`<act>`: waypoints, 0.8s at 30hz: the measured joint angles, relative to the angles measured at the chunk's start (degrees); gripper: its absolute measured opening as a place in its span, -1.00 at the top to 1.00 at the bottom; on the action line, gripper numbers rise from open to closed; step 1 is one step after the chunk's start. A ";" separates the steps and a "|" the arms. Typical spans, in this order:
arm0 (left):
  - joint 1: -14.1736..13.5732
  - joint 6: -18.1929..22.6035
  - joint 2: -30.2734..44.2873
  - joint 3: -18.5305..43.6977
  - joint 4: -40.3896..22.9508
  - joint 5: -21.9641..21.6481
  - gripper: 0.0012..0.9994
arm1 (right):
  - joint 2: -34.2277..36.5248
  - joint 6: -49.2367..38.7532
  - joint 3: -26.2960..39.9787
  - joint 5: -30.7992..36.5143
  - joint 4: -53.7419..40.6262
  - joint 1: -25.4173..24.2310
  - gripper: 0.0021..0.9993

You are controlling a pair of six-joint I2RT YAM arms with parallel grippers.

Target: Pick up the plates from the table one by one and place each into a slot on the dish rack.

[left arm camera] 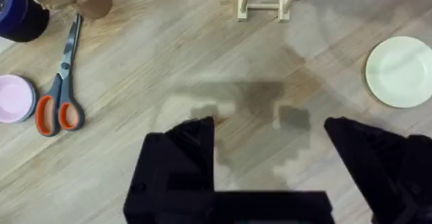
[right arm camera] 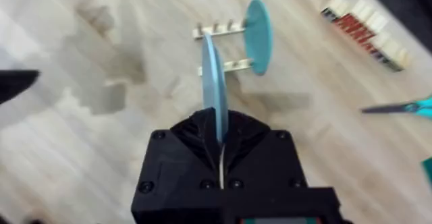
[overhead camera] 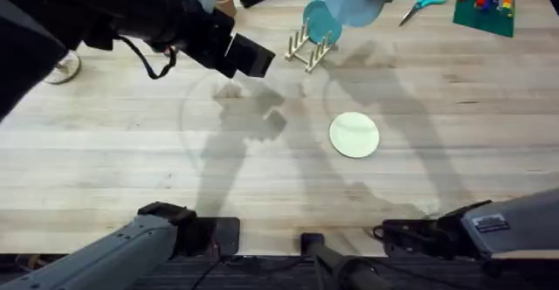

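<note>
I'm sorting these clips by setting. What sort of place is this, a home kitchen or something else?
Probably a lab or workshop bench, not a kitchen: a bare wooden table carries scissors and toy bricks alongside the dish rack, and two robot arms are mounted at its edge.

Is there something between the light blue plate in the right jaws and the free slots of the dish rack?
Nothing visible blocks it. The light blue plate, held on edge by the right gripper, hangs above the dish rack. A teal plate already stands at one end; the other slots look free.
</note>
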 joint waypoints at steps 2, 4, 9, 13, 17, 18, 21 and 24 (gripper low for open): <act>0.00 0.00 0.00 0.00 0.04 -0.02 -0.99 | 2.23 -1.67 2.38 1.30 0.06 0.00 0.94; 0.00 0.00 0.00 0.00 0.08 -0.02 -0.99 | 3.97 -3.34 4.05 2.78 0.76 0.00 0.94; 0.00 0.00 0.00 0.00 0.11 -0.02 -0.99 | 6.27 -7.29 4.81 5.74 4.49 0.00 0.94; 0.00 0.00 0.00 0.00 0.11 -0.02 -0.99 | 7.46 -9.06 4.81 6.44 6.99 -0.39 0.94; 0.00 0.00 0.00 0.00 0.11 -0.02 -0.99 | 7.83 -10.01 4.81 6.78 8.72 -0.78 0.94; 0.00 0.00 0.00 0.00 0.11 -0.02 -0.99 | 7.81 -10.28 4.81 6.83 8.96 -0.87 0.94; 0.00 0.00 0.00 0.00 0.11 -0.02 -0.99 | 7.81 -10.68 4.81 7.02 8.99 -0.92 0.94; 0.00 0.00 0.00 0.00 0.11 -0.02 -0.99 | 7.83 -11.09 4.81 7.02 9.04 -0.92 0.94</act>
